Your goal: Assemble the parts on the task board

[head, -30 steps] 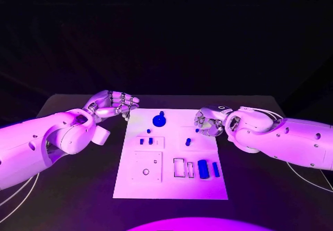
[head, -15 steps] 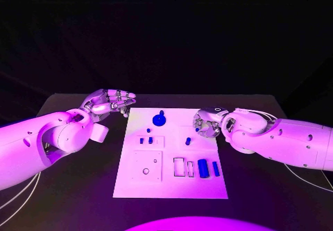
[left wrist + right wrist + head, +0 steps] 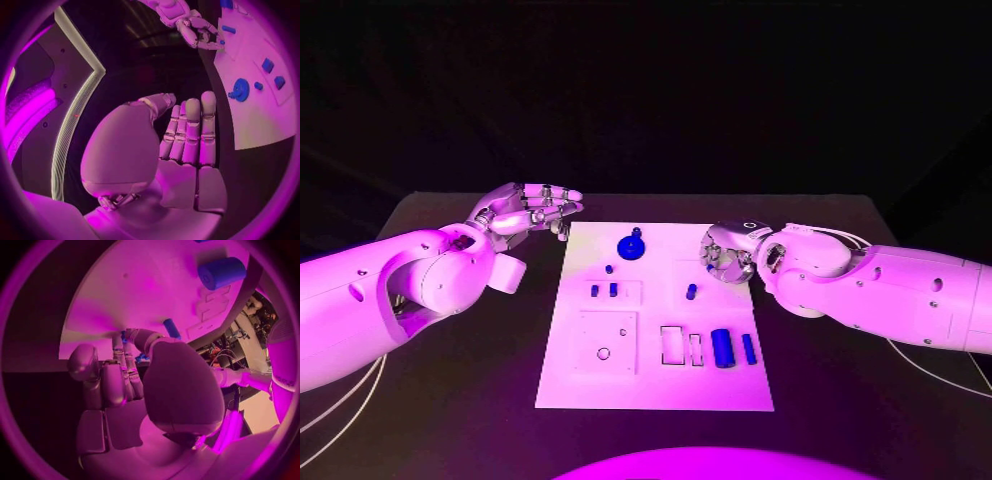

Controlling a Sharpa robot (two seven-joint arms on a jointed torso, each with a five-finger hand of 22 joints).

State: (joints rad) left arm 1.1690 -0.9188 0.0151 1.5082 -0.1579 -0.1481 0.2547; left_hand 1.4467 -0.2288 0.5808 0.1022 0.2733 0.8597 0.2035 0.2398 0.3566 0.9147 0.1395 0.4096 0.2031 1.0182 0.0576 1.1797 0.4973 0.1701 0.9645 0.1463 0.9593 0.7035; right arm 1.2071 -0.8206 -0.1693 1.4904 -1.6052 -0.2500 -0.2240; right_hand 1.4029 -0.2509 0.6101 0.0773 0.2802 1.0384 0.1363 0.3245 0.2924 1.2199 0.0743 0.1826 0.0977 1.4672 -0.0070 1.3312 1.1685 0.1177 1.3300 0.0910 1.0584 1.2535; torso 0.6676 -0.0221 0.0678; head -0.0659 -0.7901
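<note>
Silver left robot hand [image 3: 528, 212] curled, right robot hand [image 3: 730, 253] curled

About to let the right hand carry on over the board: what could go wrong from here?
1. The right hand hangs over the task board's right edge, its fingers curled around something blue. I cannot tell how firm the grip is; the piece could slip.
2. A small blue peg lies loose close to that hand; a low sweep might knock it.
3. The left hand sits near the board's far left corner, not far from the round blue part, which it could bump.
</note>
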